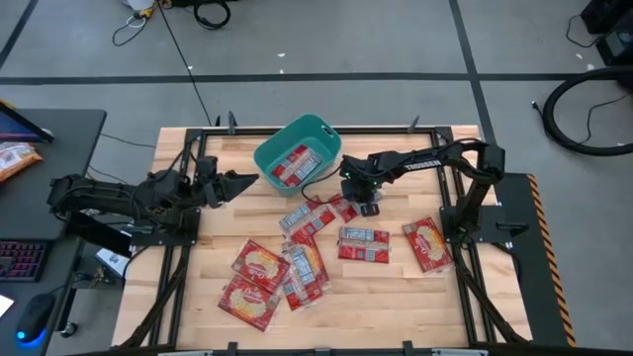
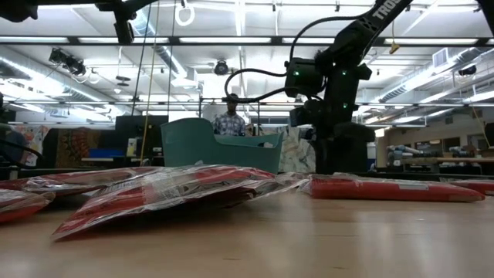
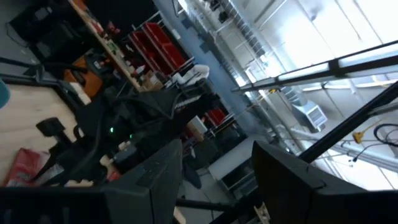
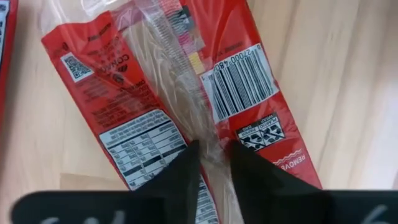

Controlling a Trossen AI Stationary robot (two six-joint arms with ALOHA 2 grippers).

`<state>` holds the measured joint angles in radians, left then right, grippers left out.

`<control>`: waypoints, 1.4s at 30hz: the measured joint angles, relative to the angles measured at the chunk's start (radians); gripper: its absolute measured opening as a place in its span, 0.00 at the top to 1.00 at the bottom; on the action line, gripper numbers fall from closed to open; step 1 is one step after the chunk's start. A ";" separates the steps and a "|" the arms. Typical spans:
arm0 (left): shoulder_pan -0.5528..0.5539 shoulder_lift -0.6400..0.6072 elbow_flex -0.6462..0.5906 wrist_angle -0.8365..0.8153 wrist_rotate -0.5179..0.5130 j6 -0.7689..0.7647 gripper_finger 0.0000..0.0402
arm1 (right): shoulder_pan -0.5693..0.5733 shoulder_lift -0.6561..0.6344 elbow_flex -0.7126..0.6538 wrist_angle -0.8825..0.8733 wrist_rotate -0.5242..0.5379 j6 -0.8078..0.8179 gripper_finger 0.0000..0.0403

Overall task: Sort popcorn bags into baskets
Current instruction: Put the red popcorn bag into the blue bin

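Note:
Several red popcorn bags (image 1: 297, 262) lie flat on the wooden table, some overlapping. One more lies inside the teal basket (image 1: 265, 158) at the table's far middle. My right gripper (image 4: 213, 149) points down over a popcorn bag (image 1: 341, 209) just near of the basket. That bag lies back side up, barcode showing, and the gripper is closing on its middle. My left gripper (image 1: 247, 182) hangs open above the table's left part, tipped upward, with nothing between its fingers (image 3: 158, 180). My right gripper is closing on the clear centre seam (image 4: 208, 134) that runs lengthwise down the bag's back, between its two fingers. The fingers come from above, pointing down, one on each side of the seam. The bag lies flat on the table.
The black frame rails (image 1: 465, 257) run along the table's sides. An orange-and-white packet (image 1: 15, 158) lies on the desk beyond the left edge. A person (image 2: 230, 120) stands in the room behind the basket (image 2: 220, 147). Bare wood lies along the near right.

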<state>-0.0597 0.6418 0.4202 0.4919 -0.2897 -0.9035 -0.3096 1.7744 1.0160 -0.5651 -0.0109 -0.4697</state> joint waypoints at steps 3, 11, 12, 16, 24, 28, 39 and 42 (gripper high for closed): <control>0.000 0.000 0.000 0.004 -0.013 0.008 0.51 | 0.004 0.002 0.018 -0.017 0.010 0.042 0.89; 0.000 0.000 0.000 0.002 -0.015 0.087 0.51 | 0.016 0.010 0.119 -0.154 0.022 0.114 0.98; 0.000 0.000 0.000 0.002 -0.020 0.097 0.51 | 0.018 0.010 0.131 -0.178 0.022 0.125 0.99; 0.000 0.000 0.000 0.004 -0.025 0.103 0.51 | 0.030 0.009 0.207 -0.276 0.022 0.164 0.99; 0.000 0.000 0.000 0.084 -0.021 0.082 0.51 | 0.076 0.004 0.425 -0.459 0.023 0.157 0.99; 0.000 0.000 0.000 0.110 -0.021 0.088 0.51 | 0.097 0.003 0.543 -0.438 0.035 0.099 0.99; 0.000 0.000 0.000 0.130 -0.030 0.089 0.51 | 0.064 0.009 0.608 0.007 0.067 -0.044 0.97; 0.000 0.000 0.000 0.129 -0.032 0.089 0.51 | 0.038 0.024 0.595 0.117 0.064 -0.092 0.97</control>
<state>-0.0593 0.6422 0.4202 0.6208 -0.3214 -0.8150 -0.2717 1.7984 1.6109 -0.4477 0.0527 -0.5621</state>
